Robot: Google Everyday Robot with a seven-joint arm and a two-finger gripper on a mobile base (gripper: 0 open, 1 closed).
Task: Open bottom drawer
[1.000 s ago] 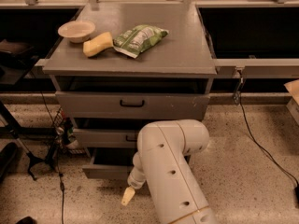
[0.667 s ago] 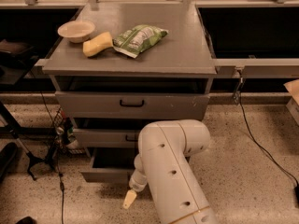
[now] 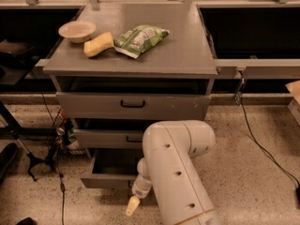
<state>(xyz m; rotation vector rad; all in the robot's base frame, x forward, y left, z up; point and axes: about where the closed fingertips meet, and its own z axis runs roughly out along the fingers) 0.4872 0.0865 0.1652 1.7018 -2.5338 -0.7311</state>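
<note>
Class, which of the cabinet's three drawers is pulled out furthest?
The bottom drawer: its grey inside shows, while the middle drawer and top drawer sit further in. The gripper hangs just before its front.

Gripper (image 3: 132, 205), low in front of the bottom drawer (image 3: 104, 180) and near the floor, shows its pale fingers below the wrist. The white arm (image 3: 176, 172) hides the right part of that drawer's front and interior; its handle cannot be made out. The arm also covers the right half of the middle drawer (image 3: 101, 138) and is itself cut off by the lower edge. A pale object (image 3: 294, 90) at the right edge is cropped and unidentifiable.
</note>
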